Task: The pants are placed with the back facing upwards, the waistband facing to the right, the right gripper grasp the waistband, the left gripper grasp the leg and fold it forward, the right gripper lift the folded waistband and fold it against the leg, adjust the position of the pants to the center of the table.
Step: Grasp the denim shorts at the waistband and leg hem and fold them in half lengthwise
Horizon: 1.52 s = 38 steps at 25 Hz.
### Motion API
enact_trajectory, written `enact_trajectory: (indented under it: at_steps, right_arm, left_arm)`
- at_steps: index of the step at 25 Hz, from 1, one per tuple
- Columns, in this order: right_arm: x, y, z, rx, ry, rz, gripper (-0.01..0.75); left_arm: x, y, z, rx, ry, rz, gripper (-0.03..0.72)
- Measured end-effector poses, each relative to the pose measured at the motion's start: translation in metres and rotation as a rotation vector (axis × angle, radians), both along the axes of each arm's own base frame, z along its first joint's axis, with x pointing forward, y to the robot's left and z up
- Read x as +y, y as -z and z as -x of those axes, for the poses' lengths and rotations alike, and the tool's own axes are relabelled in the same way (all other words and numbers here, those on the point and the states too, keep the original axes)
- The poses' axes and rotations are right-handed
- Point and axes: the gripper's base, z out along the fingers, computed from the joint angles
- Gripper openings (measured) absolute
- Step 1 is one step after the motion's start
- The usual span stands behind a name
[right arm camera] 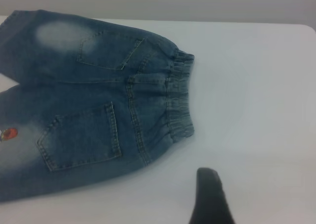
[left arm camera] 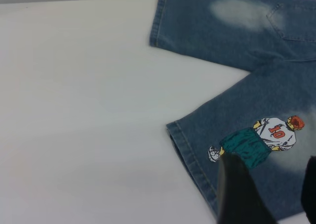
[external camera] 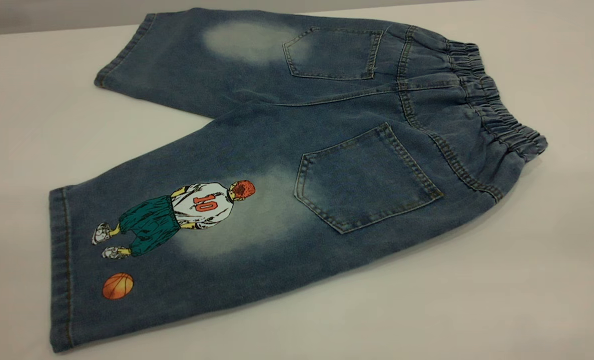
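Observation:
Blue denim pants (external camera: pixel 297 165) lie flat on the white table (external camera: pixel 552 250), back pockets up. The elastic waistband (external camera: pixel 497 100) points right, and both legs point left. The near leg (external camera: pixel 126 250) carries a printed basketball player and an orange ball. No gripper shows in the exterior view. In the left wrist view my left gripper (left arm camera: pixel 274 184) hovers open over the near leg's hem (left arm camera: pixel 190 155), close to the print. My right gripper (right arm camera: pixel 261 194) is open over bare table on the near side of the waistband (right arm camera: pixel 180 95); only one dark finger (right arm camera: pixel 210 194) shows.
The far leg (external camera: pixel 176 65) reaches toward the table's back edge (external camera: pixel 51 27). Bare white tabletop surrounds the pants on the left, the right and the near side.

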Motion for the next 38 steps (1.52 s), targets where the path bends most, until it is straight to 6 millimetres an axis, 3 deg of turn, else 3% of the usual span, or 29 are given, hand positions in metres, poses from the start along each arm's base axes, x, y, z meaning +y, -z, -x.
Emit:
enact_trajectory:
  at_steps: [22, 25, 32, 35, 38]
  right_arm:
    - [0.011, -0.004, 0.000, -0.022, -0.079, -0.122, 0.408]
    - [0.015, -0.008, -0.001, -0.025, -0.105, -0.166, 0.408]
    - [0.022, -0.013, -0.044, 0.106, -0.105, -0.248, 0.408]
    - [0.024, -0.012, -0.071, 0.164, -0.090, -0.262, 0.408]
    - [0.026, -0.008, -0.099, 0.202, -0.088, -0.262, 0.408]
  left_arm:
    - [0.001, -0.001, -0.002, 0.010, -0.006, -0.008, 0.314]
    - [0.003, -0.011, -0.010, 0.001, -0.015, -0.031, 0.314]
    - [0.002, -0.046, -0.061, 0.058, 0.050, -0.113, 0.314]
    - [0.000, -0.050, -0.094, 0.124, 0.093, -0.122, 0.314]
    - [-0.003, -0.037, -0.128, 0.233, 0.155, -0.123, 0.314]
